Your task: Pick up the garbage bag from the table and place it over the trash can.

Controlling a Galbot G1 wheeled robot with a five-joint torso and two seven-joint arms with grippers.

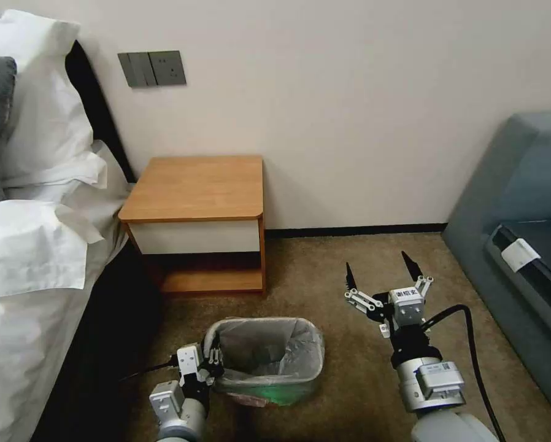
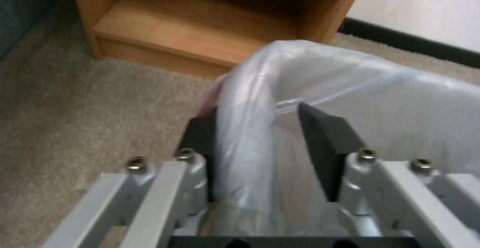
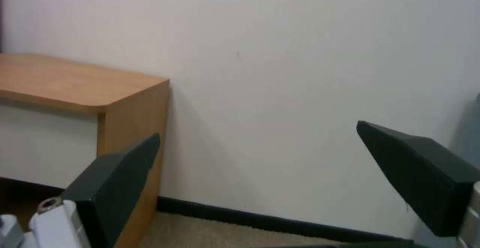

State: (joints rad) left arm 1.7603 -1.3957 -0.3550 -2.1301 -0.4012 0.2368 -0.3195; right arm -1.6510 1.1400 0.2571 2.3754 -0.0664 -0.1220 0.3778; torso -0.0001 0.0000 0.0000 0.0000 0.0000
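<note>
The trash can (image 1: 291,388) stands on the carpet in front of the table (image 1: 196,184). The garbage bag (image 1: 264,345) lines it, with its grey plastic folded out over the rim. My left gripper (image 1: 211,362) is at the can's left rim. In the left wrist view, the left gripper (image 2: 252,113) straddles the bag-covered rim (image 2: 250,101), one finger outside and one inside, opening around the garbage bag (image 2: 350,90). My right gripper (image 1: 377,263) hangs open over the carpet to the right of the can, holding nothing. In its own view the right gripper (image 3: 257,131) faces the wall beside the table (image 3: 75,83).
A bed with white bedding (image 1: 36,245) runs along the left, close to my left arm. A grey sofa (image 1: 521,202) fills the right side. Open carpet (image 1: 324,270) lies between the table, the can and the sofa. The table's lower shelf (image 2: 200,34) is just beyond the can.
</note>
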